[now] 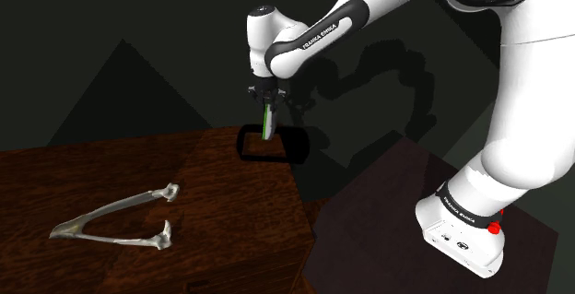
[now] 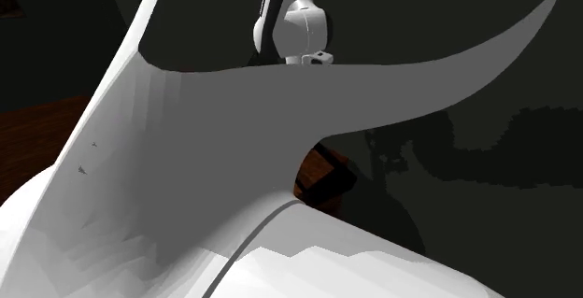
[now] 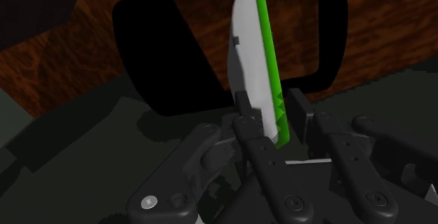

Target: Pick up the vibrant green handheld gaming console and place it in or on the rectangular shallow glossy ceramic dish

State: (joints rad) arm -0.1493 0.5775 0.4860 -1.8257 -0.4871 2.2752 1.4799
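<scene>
claw clenched on the green console, its 2 black fingers pressing the console's flat faces near one end, so they stand only as far apart as the slim body is thick. in the wrist view the console shows a pale grey face and a bright green edge. it juts out from the claw over the dish, a rectangle with a thick black rim and rounded corners whose floor looks brown like the wood around it. whether the console's far end touches the dish cannot be told.

the shoulder view adds what the wrist view lacks: the white arm reaching down from above, and the console hanging on end, thin side to the camera, right over the dish near the far corner of the dark wooden worktop. a pale wishbone-shaped piece lies well apart, nearer the camera, and the stand sits at lower right.

in the second exterior view a broad white stretch of the arm sits close to the lens; past it 1 corner of the dish and a strip of worktop peek out.
</scene>
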